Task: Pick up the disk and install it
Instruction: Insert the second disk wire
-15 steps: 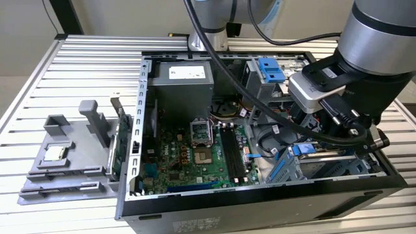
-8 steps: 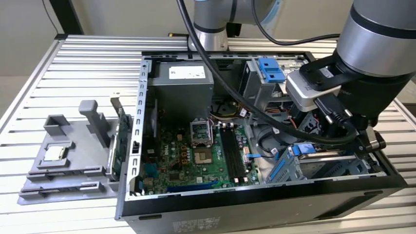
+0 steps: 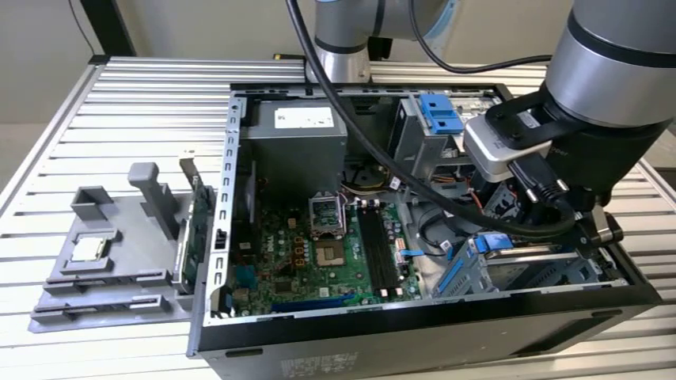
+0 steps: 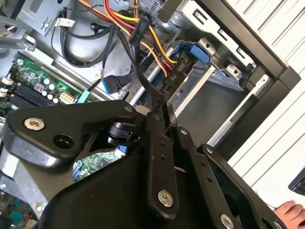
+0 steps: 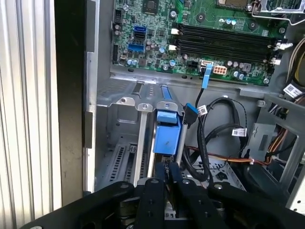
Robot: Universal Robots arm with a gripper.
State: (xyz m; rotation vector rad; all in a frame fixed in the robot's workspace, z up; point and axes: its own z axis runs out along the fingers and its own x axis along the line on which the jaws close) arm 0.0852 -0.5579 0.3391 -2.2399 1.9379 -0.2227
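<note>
The disk (image 5: 167,133) stands on edge in the metal drive cage (image 5: 125,124) at the front corner of the open computer case, and its blue plastic rail faces the camera. In the second wrist view the disk's blue rail (image 4: 190,51) lies behind a black power plug (image 4: 175,72). In the exterior view the disk (image 3: 492,242) sits low in the cage under the arm (image 3: 607,87). My gripper (image 5: 167,171) is shut, and its tips meet right at the disk's near end. In the second wrist view the gripper (image 4: 161,99) touches just below the plug.
The green motherboard (image 3: 317,253) and the grey power-supply box (image 3: 296,134) fill the case. Bundled cables (image 4: 138,33) run beside the cage. Another blue caddy (image 3: 438,115) sits in the upper bay. A grey fixture (image 3: 116,261) carrying a processor chip (image 3: 90,249) lies outside. A hand (image 4: 289,213) rests nearby.
</note>
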